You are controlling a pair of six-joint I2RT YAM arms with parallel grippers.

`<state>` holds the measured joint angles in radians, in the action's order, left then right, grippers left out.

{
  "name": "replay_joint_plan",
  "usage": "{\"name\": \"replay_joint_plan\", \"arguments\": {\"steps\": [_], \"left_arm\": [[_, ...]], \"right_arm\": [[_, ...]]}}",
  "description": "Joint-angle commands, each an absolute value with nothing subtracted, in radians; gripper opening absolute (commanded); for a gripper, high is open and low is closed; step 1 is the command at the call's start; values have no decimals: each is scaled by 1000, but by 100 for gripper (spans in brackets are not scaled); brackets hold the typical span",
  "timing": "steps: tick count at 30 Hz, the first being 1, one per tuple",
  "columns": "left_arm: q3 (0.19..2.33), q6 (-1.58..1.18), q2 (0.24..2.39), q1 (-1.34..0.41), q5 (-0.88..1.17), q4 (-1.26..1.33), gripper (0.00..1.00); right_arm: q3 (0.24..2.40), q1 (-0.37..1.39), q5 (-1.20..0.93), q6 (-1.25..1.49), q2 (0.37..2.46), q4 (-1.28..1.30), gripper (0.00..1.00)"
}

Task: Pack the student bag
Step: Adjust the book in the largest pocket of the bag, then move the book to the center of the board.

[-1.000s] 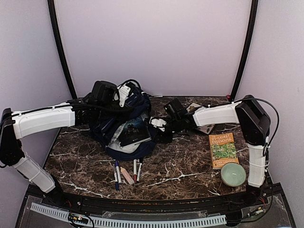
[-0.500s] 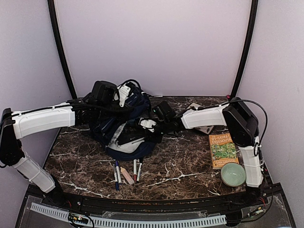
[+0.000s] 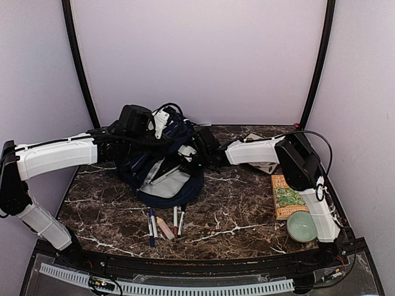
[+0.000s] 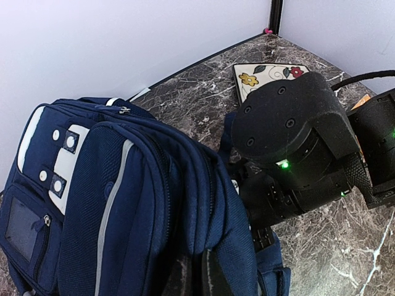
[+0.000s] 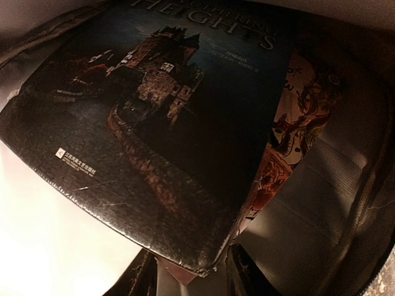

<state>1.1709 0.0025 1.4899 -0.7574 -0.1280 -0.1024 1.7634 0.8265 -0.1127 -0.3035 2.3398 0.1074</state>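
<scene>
Student bag (image 3: pixel 133 168) around right fingers (image 5: pixel 139 279), dark book (image 5: pixel 154 123) in front of them.

Book (image 5: pixel 154 123) inside student bag (image 3: pixel 131 165), pens (image 3: pixel 164 224) before it.

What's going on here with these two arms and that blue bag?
A robot is packing a backpack. The left gripper seems to pinch the top of it, propping the mouth open, while the right gripper reaches inside with a dark book lying loose in front of it. Some pens, an orange book and a green bowl lie on the table outside the bag.
</scene>
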Motion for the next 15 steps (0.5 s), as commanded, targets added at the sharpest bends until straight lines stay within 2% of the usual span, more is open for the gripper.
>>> {"name": "replay_joint_plan", "arguments": {"steps": [1,11,15], "left_arm": [[1178,-12,1404,-767,-109,-2,0],[1150,-8,1411,-763,-132,1,0],[1123,-13,1407,-754,-127,13,0]], "right_arm": [[1761,822,-132,-250,2326,64,40],[1415,810,-182,-314,2017,67,53],[1334,757,-212,-311,1892,186,55]]}}
